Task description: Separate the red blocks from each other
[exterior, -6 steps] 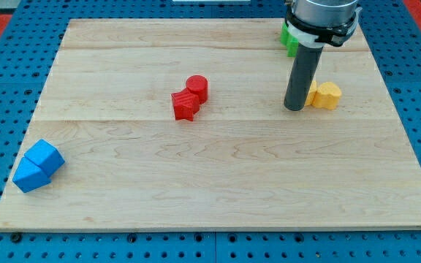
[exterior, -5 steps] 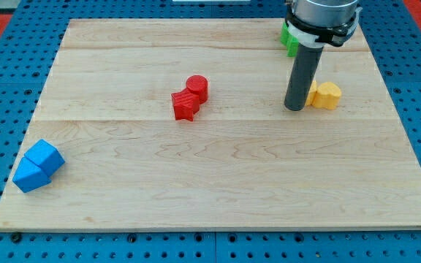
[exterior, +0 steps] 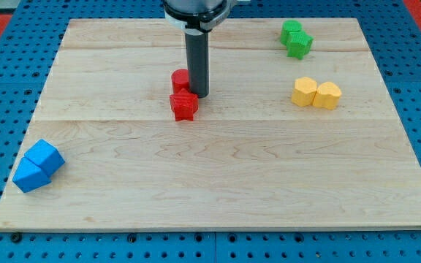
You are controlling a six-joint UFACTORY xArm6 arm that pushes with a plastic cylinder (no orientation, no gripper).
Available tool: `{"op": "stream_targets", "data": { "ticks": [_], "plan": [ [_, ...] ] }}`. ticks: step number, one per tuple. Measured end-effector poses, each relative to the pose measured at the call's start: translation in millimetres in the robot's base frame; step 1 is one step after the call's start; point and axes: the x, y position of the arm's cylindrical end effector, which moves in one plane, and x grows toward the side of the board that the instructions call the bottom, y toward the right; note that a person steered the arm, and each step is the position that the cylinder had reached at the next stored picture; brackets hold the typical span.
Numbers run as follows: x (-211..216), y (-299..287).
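Two red blocks sit near the board's middle, left of centre. The red star-shaped block point(exterior: 184, 106) lies nearer the view's bottom. The red cylinder point(exterior: 179, 79) is just above it, still touching or nearly touching it, and partly hidden by the rod. My tip point(exterior: 198, 95) rests on the board right against the cylinder's right side and just above-right of the star block.
Two green blocks point(exterior: 296, 38) sit at the view's top right. Two yellow blocks point(exterior: 316, 93) lie side by side at the right. Two blue blocks point(exterior: 37, 165) sit at the lower left, near the wooden board's edge point(exterior: 6, 197).
My tip has moved from beside the yellow blocks leftward to the red blocks. The red cylinder has shifted left, now above the star block rather than up-right of it.
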Motion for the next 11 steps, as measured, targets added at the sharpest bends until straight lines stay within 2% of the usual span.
{"op": "stream_targets", "data": {
  "ticks": [1,4,5,6,7,10,11],
  "plan": [
    [-14,0],
    [-32,-58],
    [-21,-22],
    [-7,-32],
    [10,-90],
    [64,59],
    [47,-2]
  ]
}}
